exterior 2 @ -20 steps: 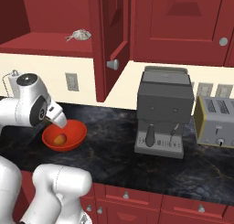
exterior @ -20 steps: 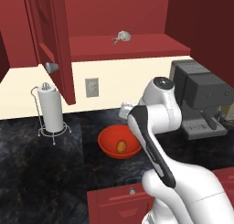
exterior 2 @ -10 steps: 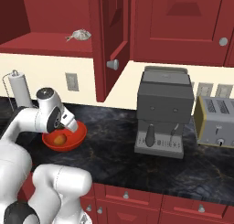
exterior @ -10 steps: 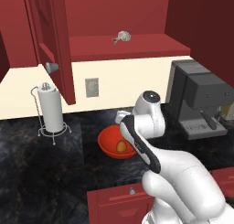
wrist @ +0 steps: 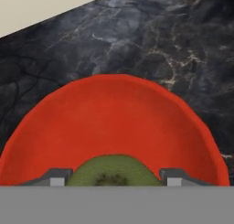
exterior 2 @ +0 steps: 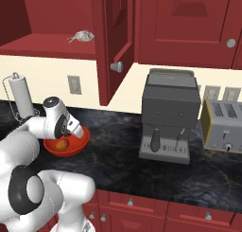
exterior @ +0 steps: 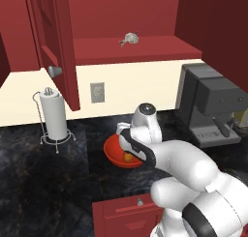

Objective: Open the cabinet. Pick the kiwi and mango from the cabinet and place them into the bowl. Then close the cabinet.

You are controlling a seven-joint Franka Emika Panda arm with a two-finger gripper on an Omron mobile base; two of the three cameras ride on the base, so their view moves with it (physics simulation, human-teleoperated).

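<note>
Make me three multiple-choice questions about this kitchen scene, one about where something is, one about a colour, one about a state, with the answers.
1. Where does the small orange-yellow mango lie?
A. on the cabinet shelf
B. in the round orange-red bowl
C. on the toaster

2. What colour is the coffee machine?
A. grey
B. red
C. white

3. How does the dark red wall cabinet stand?
A. both doors shut
B. doors missing
C. doors swung open

Answers:
1 B: the mango rests inside the bowl, beside the robot's hand, whose tips flank the brownish-green kiwi over the bowl.
2 A: the coffee machine is grey against the red cabinets.
3 C: a door of the cabinet stands swung out, and the shelf behind it is bare to view.
</note>
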